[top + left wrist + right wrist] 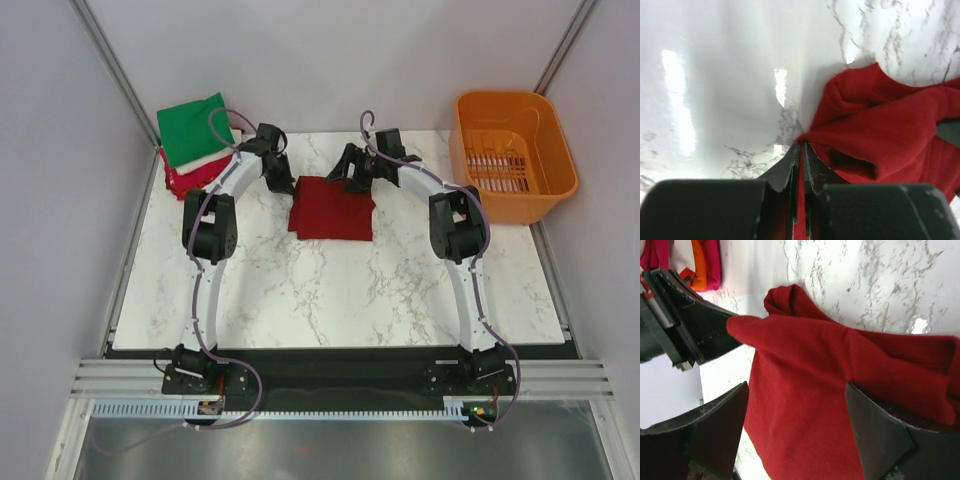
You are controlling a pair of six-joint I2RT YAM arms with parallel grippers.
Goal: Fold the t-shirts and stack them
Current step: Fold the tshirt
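Edge of dark red t-shirt (880,135) pinched tight between left fingers (781,175), right fingers (717,422) spread wide, cloth between them

A dark red soft cloth t-shirt (332,210), folded into a rough rectangle, lies mid-way across the marble table (400,290), its far edge bunched and lifted. At the far left corner sits a folded stack: green shirt (193,130) on top, white shirt (207,162) and pink-red shirt (190,178) beneath.
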